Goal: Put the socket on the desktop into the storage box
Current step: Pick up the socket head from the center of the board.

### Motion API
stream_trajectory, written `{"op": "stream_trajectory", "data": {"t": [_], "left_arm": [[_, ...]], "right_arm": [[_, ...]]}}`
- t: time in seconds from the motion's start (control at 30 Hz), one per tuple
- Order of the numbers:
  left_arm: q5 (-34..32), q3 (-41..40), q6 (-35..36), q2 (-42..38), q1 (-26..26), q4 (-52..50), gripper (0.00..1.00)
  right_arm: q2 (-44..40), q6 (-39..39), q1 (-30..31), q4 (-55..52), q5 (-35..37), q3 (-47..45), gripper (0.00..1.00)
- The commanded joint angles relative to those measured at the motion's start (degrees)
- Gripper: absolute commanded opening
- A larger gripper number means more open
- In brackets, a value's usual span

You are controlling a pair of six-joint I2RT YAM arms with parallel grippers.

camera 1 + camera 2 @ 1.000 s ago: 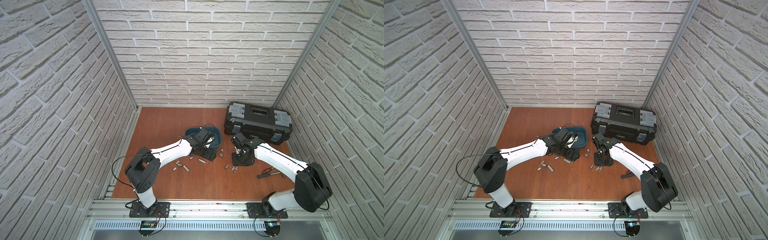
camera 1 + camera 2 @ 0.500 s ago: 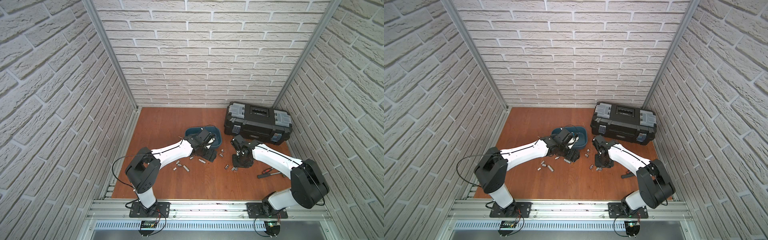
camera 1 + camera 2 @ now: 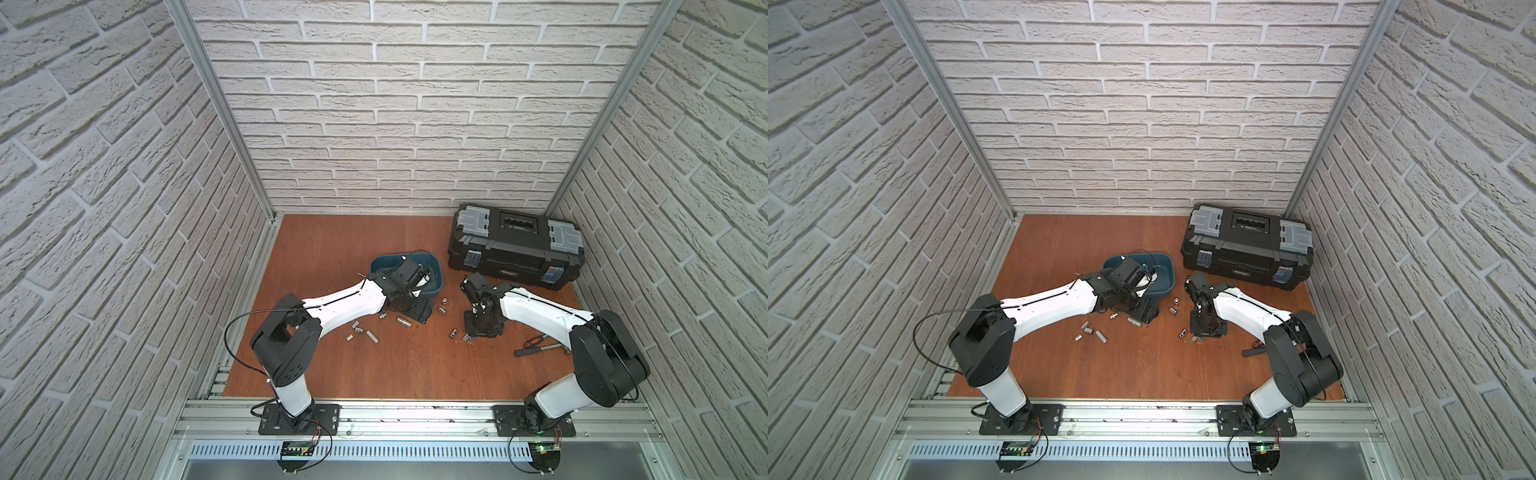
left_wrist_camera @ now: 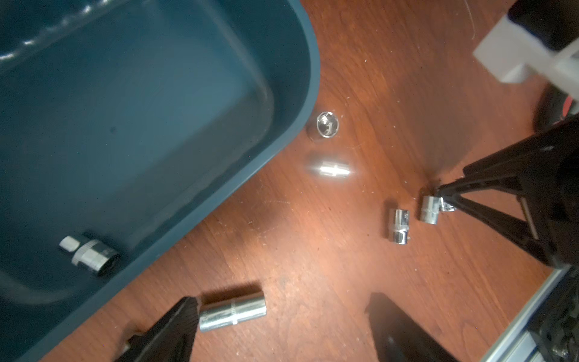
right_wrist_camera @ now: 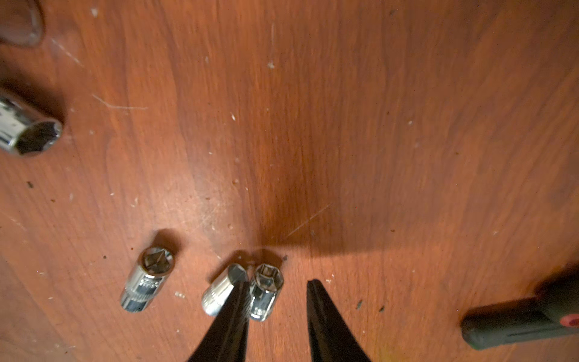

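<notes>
Not loving the setup around the right gripper (image 5: 275, 282). Fingers apart, low over the reddish-brown wood-grain bench (image 5: 376, 125), straddling a small chrome hex socket (image 5: 266, 291) lying flat, hard against one finger with a clear gap to the opposite one, so nothing clamped yet.

Biggest worry: a second small chrome socket (image 5: 219, 293) pressed to the outside of that same finger. Easy to knock it rolling on the squeeze, or to skate the round target sideways out of the gap. Also a long carry afterwards, with the shallow teal-blue plastic storage box (image 4: 313, 69) well away from this gripper. Plenty of chance for a drop off such a thin pinch.

Over at the left gripper (image 4: 283, 301): spread wide, holding nothing, a long chrome socket (image 4: 232, 310) on the bench well below the fingers, storage box just beside. Risk there of clipping the box wall, or shoving the socket instead of grabbing it.

Quick count:
- two grippers
- one storage box
- one chrome socket with a pale stub end (image 4: 91, 255) already inside
- about eleven sockets loose on the bench in a top view (tiny and blurry, so no promises)
- one black toolbox with grey latches (image 3: 515, 245)
- at least one black-and-red tool handle (image 5: 520, 326), off to the side of the right gripper
</notes>
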Motion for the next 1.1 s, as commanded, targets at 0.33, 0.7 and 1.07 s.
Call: {"op": "stream_trajectory", "data": {"t": [0.33, 0.7, 1.07], "left_arm": [[-1.1, -1.1, -0.5, -0.8, -0.3, 0.9, 0.89], [-1.4, -1.1, -0.4, -0.6, -0.3, 1.0, 0.89], [-1.8, -1.2, -0.3, -0.7, -0.3, 1.0, 0.89]], "right_arm": [[1.6, 1.1, -0.5, 1.4, -0.4, -1.4, 0.33], [0.6, 3.5, -0.5, 1.7, -1.4, -3.5, 0.38], [0.0, 3.9, -0.5, 3.0, -3.0, -4.6, 0.22]]}}
